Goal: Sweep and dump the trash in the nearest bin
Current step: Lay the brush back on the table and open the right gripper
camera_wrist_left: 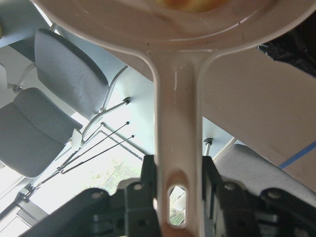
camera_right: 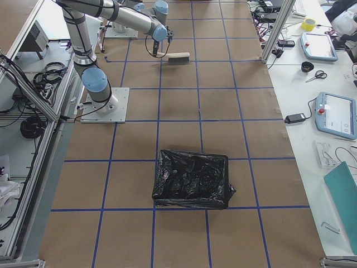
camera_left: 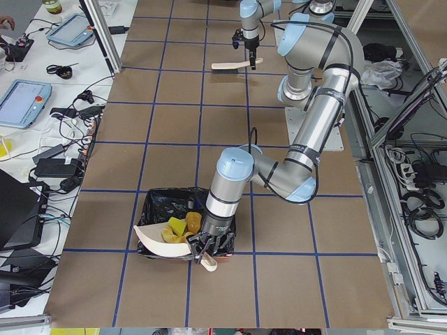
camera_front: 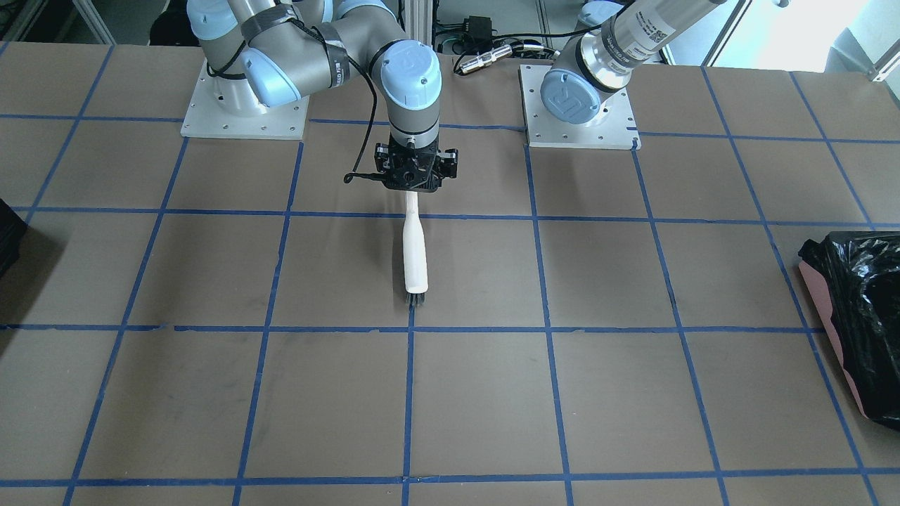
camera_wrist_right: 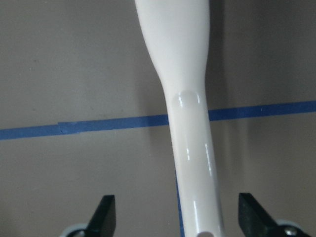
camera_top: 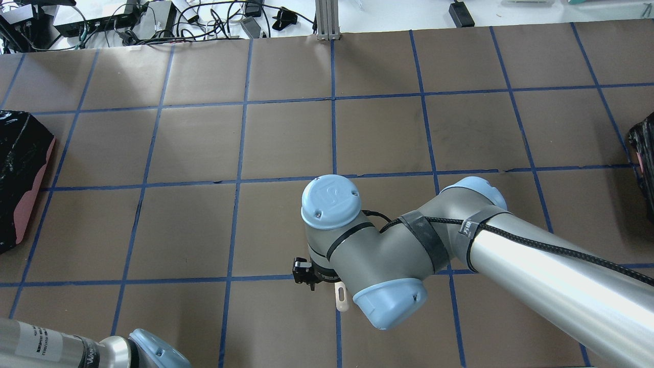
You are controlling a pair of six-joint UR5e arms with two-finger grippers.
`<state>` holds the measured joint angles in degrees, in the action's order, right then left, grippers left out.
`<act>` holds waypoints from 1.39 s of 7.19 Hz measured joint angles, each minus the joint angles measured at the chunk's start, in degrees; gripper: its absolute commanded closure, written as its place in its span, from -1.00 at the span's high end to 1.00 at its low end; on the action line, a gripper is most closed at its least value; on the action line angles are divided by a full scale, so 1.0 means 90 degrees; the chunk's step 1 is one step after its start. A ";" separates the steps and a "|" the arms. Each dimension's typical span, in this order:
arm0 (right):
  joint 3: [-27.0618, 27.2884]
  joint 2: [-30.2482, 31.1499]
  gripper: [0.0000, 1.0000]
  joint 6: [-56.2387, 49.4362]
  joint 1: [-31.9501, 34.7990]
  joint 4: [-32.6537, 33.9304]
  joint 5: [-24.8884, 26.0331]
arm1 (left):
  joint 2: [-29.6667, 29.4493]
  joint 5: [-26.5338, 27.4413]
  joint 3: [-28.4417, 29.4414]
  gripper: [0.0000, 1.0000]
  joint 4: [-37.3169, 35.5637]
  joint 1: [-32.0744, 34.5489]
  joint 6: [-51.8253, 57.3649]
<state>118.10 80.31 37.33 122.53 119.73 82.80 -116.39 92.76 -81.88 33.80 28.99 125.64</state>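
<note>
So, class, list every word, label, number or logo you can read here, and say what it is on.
"UR": stylised logo on the right arm's blue joint cap and the left arm's base cap.
White label with a square code on the left arm's tube: print too small to read.
Small strap tag on the right arm: blurred.
Brush, dustpan, bin: no text.
</note>
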 measured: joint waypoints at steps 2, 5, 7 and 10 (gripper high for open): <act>-0.0600 0.0086 0.98 0.0001 -0.0027 -0.0418 0.0067 | 0.0052 0.0031 -0.0012 -1.00 -0.0369 0.0106 0.0760; -0.2188 0.0460 0.99 -0.0112 -0.0064 -0.1983 0.0114 | 0.0063 0.0035 -0.0079 -1.00 -0.0875 0.0280 0.1952; -0.3009 0.0899 1.00 -0.0569 -0.0088 -0.2951 0.0252 | 0.0109 0.0003 -0.0056 -1.00 -0.0925 0.0303 0.2241; -0.3293 0.1164 1.00 -0.1950 -0.1004 -0.3226 0.0672 | 0.0416 0.0037 0.0065 -1.00 -0.0805 0.0569 0.2451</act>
<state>88.46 90.78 19.78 113.49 90.70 88.84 -112.64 93.09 -81.29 26.56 34.11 147.70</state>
